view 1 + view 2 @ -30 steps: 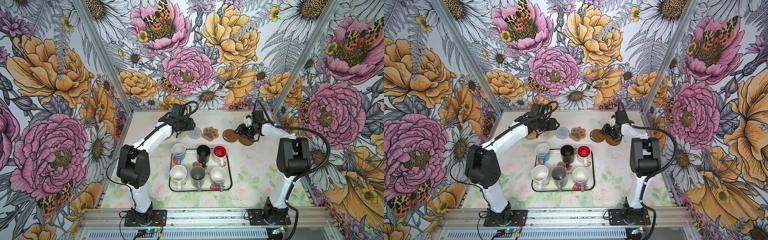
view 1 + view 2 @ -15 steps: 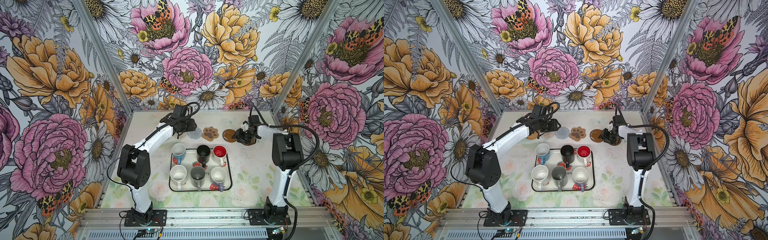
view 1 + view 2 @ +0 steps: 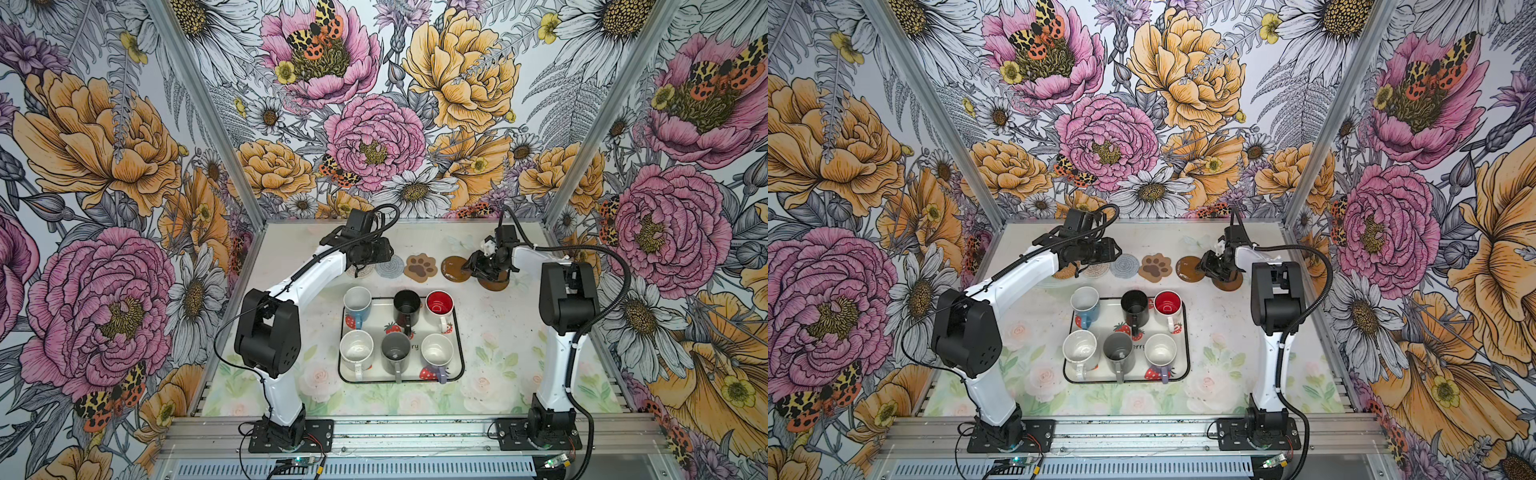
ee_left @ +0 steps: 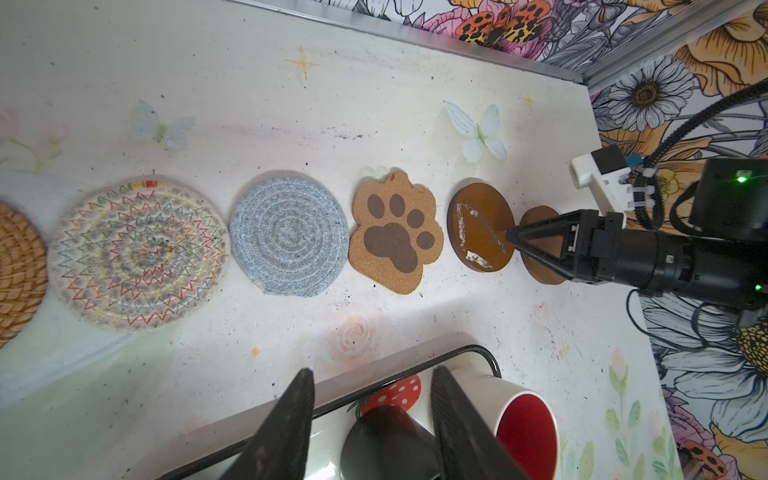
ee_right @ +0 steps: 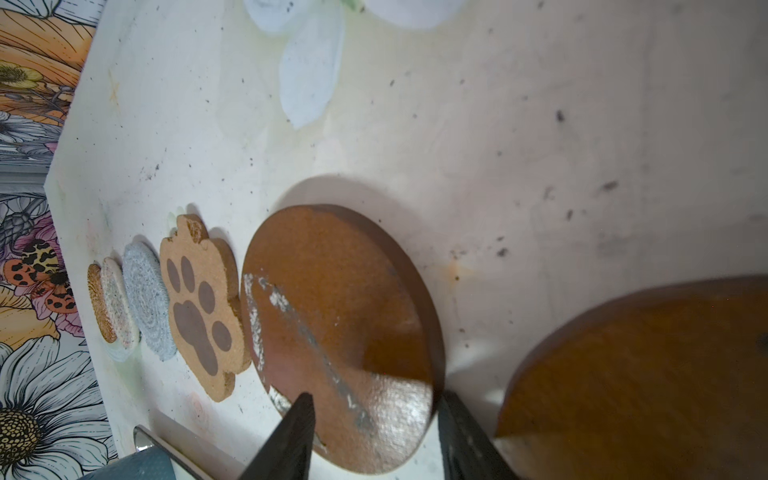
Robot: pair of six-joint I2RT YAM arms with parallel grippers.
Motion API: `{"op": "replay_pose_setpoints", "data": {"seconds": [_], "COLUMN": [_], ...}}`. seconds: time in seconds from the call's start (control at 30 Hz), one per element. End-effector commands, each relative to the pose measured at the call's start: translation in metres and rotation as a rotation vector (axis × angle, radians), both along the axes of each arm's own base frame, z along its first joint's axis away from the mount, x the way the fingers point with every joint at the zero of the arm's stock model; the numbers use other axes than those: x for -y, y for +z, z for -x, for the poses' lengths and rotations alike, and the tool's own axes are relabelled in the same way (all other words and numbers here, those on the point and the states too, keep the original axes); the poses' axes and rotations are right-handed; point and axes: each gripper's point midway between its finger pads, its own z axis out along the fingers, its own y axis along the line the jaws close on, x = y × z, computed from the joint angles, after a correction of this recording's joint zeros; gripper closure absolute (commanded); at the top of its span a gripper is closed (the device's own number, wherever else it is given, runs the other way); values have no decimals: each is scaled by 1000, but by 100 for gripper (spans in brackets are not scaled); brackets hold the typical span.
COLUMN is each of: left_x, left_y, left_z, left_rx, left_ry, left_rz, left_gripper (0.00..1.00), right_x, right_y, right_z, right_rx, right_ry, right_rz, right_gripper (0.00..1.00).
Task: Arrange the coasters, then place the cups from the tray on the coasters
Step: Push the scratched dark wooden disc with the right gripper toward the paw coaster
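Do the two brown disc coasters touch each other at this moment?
Apart. The right wrist view shows a strip of pale table between the scratched brown disc and the plain brown disc.

Both top views look steeply down from high at the front onto the whole table (image 3: 498, 332). Each wrist view sits close, facing the coasters (image 4: 286, 243); both share that row.

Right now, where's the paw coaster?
In a top view the paw coaster lies behind the tray, between the grey-blue coaster on its left and a brown disc on its right.
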Motion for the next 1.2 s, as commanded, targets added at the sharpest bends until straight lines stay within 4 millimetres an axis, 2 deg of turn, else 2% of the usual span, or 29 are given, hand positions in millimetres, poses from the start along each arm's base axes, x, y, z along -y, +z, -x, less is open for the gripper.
{"op": "replay_pose_setpoints", "data": {"seconds": [0.0, 0.77, 0.93, 1.17], "left_x": [1, -2, -4, -4], "left_y": [16, 8, 8, 9], "left_z": [-5, -4, -3, -1], "left_rx": [45, 27, 27, 32], "left_ry": [8, 10, 14, 14], "left_rz": [18, 15, 14, 19], "left_gripper": [52, 52, 52, 52], "right_x": [-2, -16, -8, 15], "right_y": [-12, -11, 5, 58], "right_z": [-4, -21, -23, -20], "right_rx": [-21, -4, 30, 128], "right_ry": [-9, 8, -7, -45], "right_rz": [0, -28, -13, 4], "right_gripper": [49, 51, 50, 49]}}
